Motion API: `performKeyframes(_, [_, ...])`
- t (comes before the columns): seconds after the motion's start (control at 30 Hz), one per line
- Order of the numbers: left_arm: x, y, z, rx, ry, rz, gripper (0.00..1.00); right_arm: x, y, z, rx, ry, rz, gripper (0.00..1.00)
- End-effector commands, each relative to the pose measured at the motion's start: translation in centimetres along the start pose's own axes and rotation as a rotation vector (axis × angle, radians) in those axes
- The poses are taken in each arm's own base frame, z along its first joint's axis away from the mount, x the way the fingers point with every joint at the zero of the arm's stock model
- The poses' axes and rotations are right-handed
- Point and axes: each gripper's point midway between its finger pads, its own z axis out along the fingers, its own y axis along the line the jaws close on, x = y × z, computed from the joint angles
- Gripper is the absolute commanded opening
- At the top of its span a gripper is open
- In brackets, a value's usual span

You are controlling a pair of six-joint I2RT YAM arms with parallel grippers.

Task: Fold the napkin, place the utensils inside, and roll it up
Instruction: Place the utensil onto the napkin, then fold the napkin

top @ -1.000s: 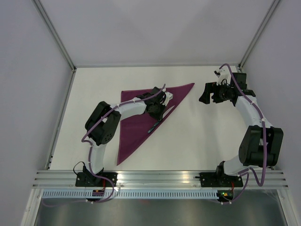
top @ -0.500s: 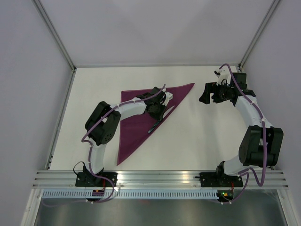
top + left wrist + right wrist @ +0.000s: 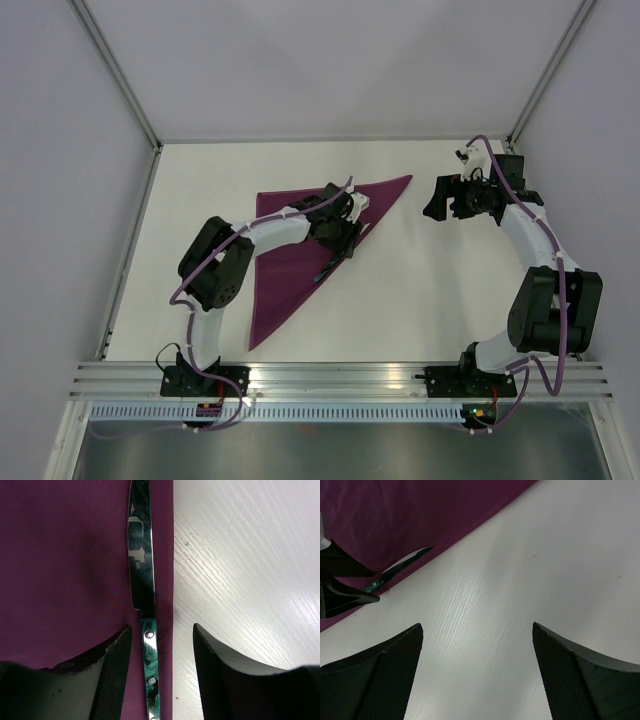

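Note:
The napkin, dark magenta, lies folded into a triangle on the white table. One of the utensils, a knife with a shiny blade and a green marbled handle, rests flat on the napkin just inside its long right edge. My left gripper hovers over the knife. In the left wrist view this gripper is open, its jaws on either side of the handle without touching it. My right gripper stands open over bare table to the right, holding nothing.
Bare white table stretches to the right of the napkin and in front of it. Grey walls close off the left, back and right. The right wrist view shows the napkin's edge, the knife and the left fingers.
My left gripper has opened and let go of the knife, which now lies on the napkin's edge. The right arm has not moved.

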Motion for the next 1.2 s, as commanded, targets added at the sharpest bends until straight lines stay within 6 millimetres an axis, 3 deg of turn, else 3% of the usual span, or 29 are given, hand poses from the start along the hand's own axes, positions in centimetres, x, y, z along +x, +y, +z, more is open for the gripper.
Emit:
performKeyframes(0.0, [-4.0, -1.6, -2.9, 0.040, -0.126, 0.001, 0.58, -0.8, 0.2, -0.2, -0.009, -0.027, -0.021, 0.95])
performKeyframes(0.17, [-6.0, -2.0, -5.0, 0.050, -0.190, -0.001, 0.59, -1.1, 0.7, -0.4, -0.031, -0.031, -0.043, 0.95])
performKeyframes(0.27, [-7.9, -1.0, -8.1, 0.007, -0.267, -0.051, 0.61, -1.6, 1.4, -0.7, -0.056, -0.037, -0.086, 0.95])
performKeyframes(0.3, [-8.5, -0.3, -9.3, -0.012, -0.293, -0.079, 0.61, -1.6, 1.6, -0.7, -0.062, -0.033, -0.104, 0.95])
performKeyframes(0.33, [-9.8, 0.5, -12.3, -0.053, -0.358, -0.110, 0.63, -2.1, 2.5, -0.6, -0.077, -0.037, -0.129, 0.95])
performKeyframes(0.4, [-11.0, 3.8, -16.3, -0.136, -0.436, -0.260, 0.64, -2.3, 3.9, -0.4, -0.105, -0.038, -0.162, 0.95])
performKeyframes(0.43, [-11.7, 4.6, -20.2, -0.160, -0.504, -0.314, 0.64, -2.3, 5.7, -0.1, -0.138, -0.037, -0.204, 0.94])
performKeyframes(0.5, [-11.3, 7.6, -25.0, -0.219, -0.567, -0.467, 0.65, -2.7, 8.8, 0.4, -0.185, -0.073, -0.280, 0.93])
performKeyframes(0.53, [-11.5, 8.1, -29.1, -0.225, -0.651, -0.493, 0.66, -2.0, 11.4, 0.6, -0.217, -0.080, -0.333, 0.92])
performKeyframes(0.6, [-11.2, 7.6, -33.1, -0.235, -0.716, -0.498, 0.69, -1.7, 14.6, 0.8, -0.256, -0.139, -0.426, 0.91])
performKeyframes(0.63, [-10.9, 7.7, -34.8, -0.271, -0.744, -0.504, 0.70, -0.7, 18.0, 1.2, -0.316, -0.146, -0.488, 0.91])
performKeyframes(0.67, [-10.5, 7.1, -37.3, -0.277, -0.785, -0.497, 0.71, -0.4, 19.4, 1.4, -0.330, -0.168, -0.524, 0.90])
performKeyframes(0.7, [-10.0, 6.9, -38.6, -0.293, -0.791, -0.497, 0.71, 0.9, 23.1, 1.6, -0.401, -0.199, -0.594, 0.88])
performKeyframes(0.77, [-9.0, 6.2, -41.1, -0.299, -0.824, -0.495, 0.71, 1.5, 26.2, 1.9, -0.429, -0.256, -0.682, 0.88])
performKeyframes(0.8, [-8.7, 6.0, -41.6, -0.300, -0.830, -0.491, 0.71, 3.2, 27.7, 2.4, -0.459, -0.233, -0.717, 0.87])
performKeyframes(0.83, [-8.2, 6.2, -42.2, -0.326, -0.835, -0.501, 0.71, 4.7, 31.2, 2.1, -0.530, -0.248, -0.777, 0.86])
performKeyframes(0.87, [-7.7, 6.3, -42.4, -0.340, -0.835, -0.510, 0.71, 5.5, 32.6, 2.1, -0.550, -0.255, -0.809, 0.86])
performKeyframes(0.9, [-7.0, 6.3, -42.9, -0.355, -0.834, -0.513, 0.71, 7.2, 35.3, 2.4, -0.576, -0.257, -0.872, 0.85])
performKeyframes(0.97, [-6.3, 6.3, -43.0, -0.361, -0.830, -0.524, 0.71, 8.8, 38.0, 2.6, -0.609, -0.265, -0.930, 0.83])
performKeyframes(1.0, [-6.0, 6.1, -43.4, -0.361, -0.839, -0.523, 0.71, 9.9, 39.0, 3.5, -0.606, -0.248, -0.957, 0.82])
performKeyframes(1.03, [-5.7, 6.2, -43.4, -0.367, -0.836, -0.527, 0.71, 11.6, 40.9, 3.1, -0.646, -0.241, -0.989, 0.81])
performKeyframes(1.1, [-5.3, 6.2, -43.5, -0.371, -0.836, -0.530, 0.71, 13.2, 42.2, 4.0, -0.642, -0.240, -1.043, 0.80])
performKeyframes(1.17, [-4.8, 6.3, -43.5, -0.384, -0.831, -0.535, 0.71, 15.4, 44.4, 3.5, -0.675, -0.256, -1.098, 0.80])
